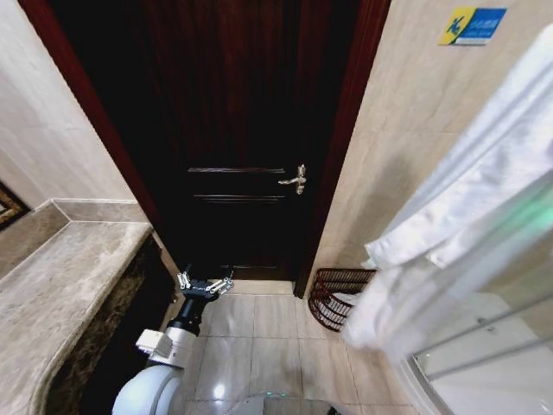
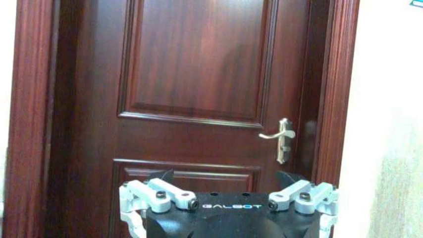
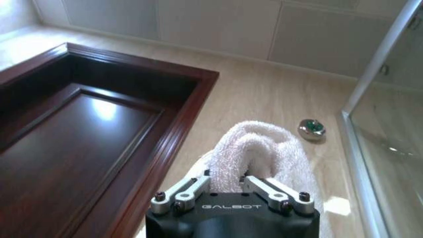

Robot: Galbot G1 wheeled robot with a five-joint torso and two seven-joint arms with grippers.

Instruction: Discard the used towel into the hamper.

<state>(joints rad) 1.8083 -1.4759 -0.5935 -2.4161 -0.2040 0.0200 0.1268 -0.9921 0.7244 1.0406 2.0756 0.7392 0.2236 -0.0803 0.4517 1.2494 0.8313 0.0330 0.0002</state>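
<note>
2 grippers: right gripper (image 3: 225, 184) jaws pinching white towel (image 3: 258, 151) (hamper (image 1: 339, 296) below), left gripper (image 1: 205, 284) jaws spread.

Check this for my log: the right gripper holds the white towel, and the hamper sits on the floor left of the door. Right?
Not quite. The right gripper does hold the white towel, but the head view shows the hamper on the floor right of the door, against the tiled wall, not left of it. The left gripper hangs open, low before the door.

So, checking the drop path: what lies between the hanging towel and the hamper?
Nothing. In the head view the towel hangs beside and partly over the hamper, with no gap showing between them.
</note>
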